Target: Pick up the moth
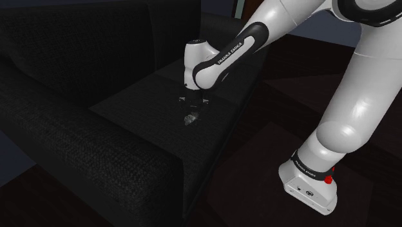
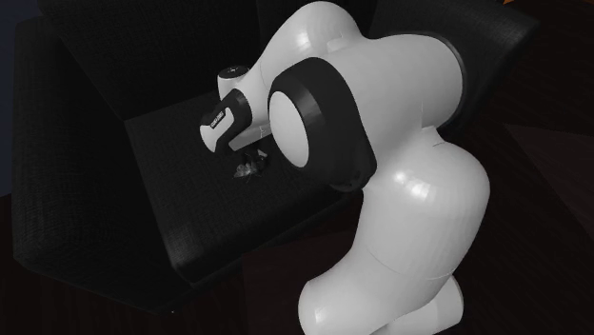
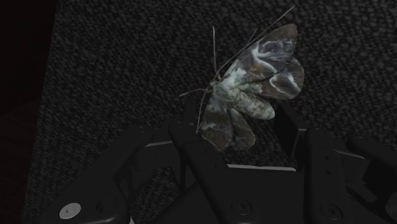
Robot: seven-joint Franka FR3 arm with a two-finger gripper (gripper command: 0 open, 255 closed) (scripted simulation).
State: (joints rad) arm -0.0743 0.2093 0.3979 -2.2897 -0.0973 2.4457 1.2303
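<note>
Black woven sofa cushion (image 1: 138, 108), mottled grey moth (image 3: 245, 95) between jaws, dark floor (image 1: 283, 113)

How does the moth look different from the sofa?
The moth is tiny; the sofa is huge. The moth has patchy grey and white wings; the sofa is plain black. The moth has thin feelers; the sofa has a nubbly woven surface. Both are right by the robot's hand.

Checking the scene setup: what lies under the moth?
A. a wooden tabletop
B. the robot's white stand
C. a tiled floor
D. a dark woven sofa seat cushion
D: the moth shows against dark woven fabric, and the shoulder view places it on the sofa seat cushion, just beneath the claw.
</note>
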